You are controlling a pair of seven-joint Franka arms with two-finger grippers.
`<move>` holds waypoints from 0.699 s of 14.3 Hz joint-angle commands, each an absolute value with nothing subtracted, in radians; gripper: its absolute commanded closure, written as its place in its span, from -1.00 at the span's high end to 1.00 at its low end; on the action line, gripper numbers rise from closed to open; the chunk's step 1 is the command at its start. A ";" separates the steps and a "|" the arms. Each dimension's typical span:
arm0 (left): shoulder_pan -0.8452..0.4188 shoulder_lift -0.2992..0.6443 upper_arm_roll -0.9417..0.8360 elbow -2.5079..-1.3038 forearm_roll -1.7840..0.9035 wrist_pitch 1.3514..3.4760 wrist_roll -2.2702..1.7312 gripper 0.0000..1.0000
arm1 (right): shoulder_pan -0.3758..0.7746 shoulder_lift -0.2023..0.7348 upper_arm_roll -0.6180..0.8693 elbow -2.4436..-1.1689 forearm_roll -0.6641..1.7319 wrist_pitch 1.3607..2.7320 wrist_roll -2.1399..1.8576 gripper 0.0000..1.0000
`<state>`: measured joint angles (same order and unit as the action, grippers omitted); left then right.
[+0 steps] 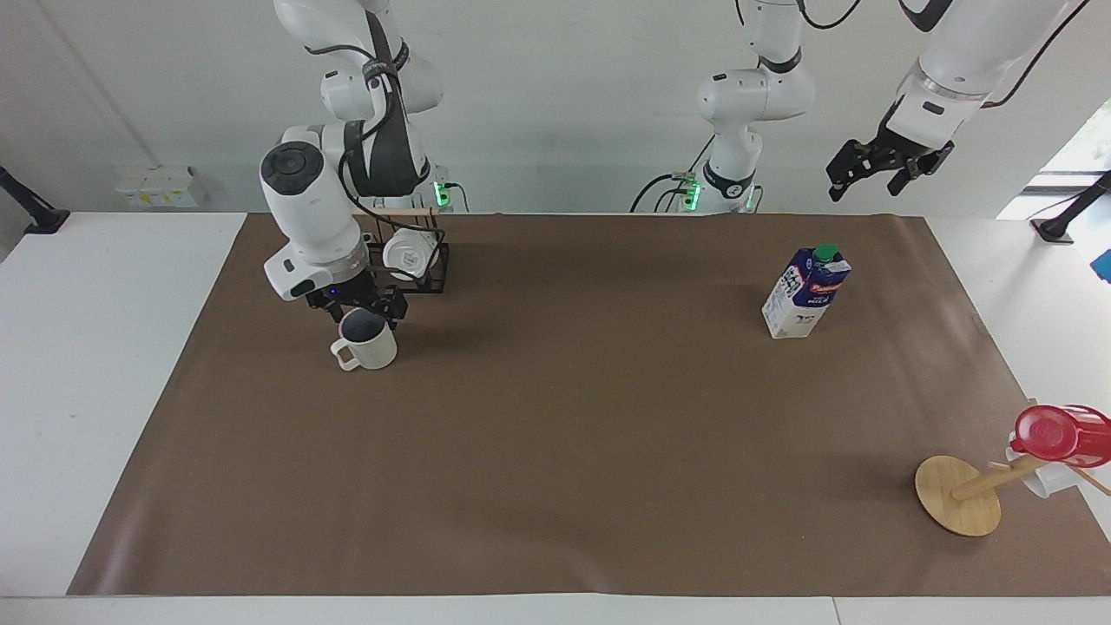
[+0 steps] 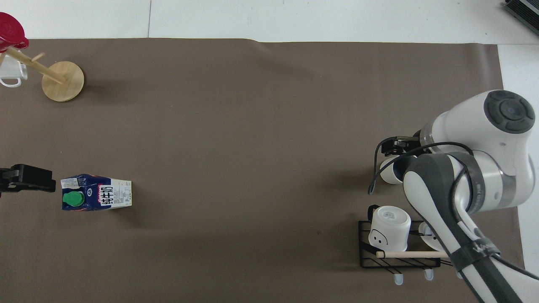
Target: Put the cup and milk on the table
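Over the cup (image 1: 368, 339), right gripper (image 1: 359, 305) pointing down, spread, left gripper (image 1: 878, 171) raised, spread, waiting.

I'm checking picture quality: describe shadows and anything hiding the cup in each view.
Facing view: soft shadows beside the cup and milk; cup rim partly covered by the right end effector. Overhead view: right arm hides part of the cup.

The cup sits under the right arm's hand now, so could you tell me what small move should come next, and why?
Probably lower the right pincer a little further around the cup's rim, then close. It hangs open just over the cup, which stands upright on the brown sheet by the mug rack, not yet gripped. The left pincer waits above the milk's end.
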<state>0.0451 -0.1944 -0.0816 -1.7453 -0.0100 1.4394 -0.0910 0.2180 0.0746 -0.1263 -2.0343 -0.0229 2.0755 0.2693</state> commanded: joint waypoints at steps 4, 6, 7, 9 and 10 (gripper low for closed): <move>0.058 -0.189 -0.092 -1.724 0.006 1.420 -0.098 1.00 | 0.218 0.071 -0.121 -2.131 -0.017 2.198 0.319 1.00; 0.058 -0.189 -0.091 -1.724 0.006 1.422 -0.098 1.00 | 0.218 0.084 -0.123 -2.157 -0.017 2.244 0.321 1.00; 0.058 -0.189 -0.091 -1.724 0.006 1.422 -0.098 1.00 | 0.218 0.093 -0.123 -2.160 -0.017 2.252 0.322 1.00; 0.058 -0.189 -0.091 -1.724 0.008 1.422 -0.098 1.00 | 0.218 0.109 -0.121 -2.160 -0.015 2.266 0.322 1.00; 0.058 -0.189 -0.091 -1.724 0.006 1.422 -0.098 1.00 | 0.218 0.112 -0.121 -2.160 -0.015 2.270 0.322 1.00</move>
<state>0.0451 -0.1944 -0.0816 -1.7453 -0.0100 1.4394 -0.0910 0.2187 0.1054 -0.1254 -2.1513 -0.0224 2.2442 0.2994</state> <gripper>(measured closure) 0.000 0.000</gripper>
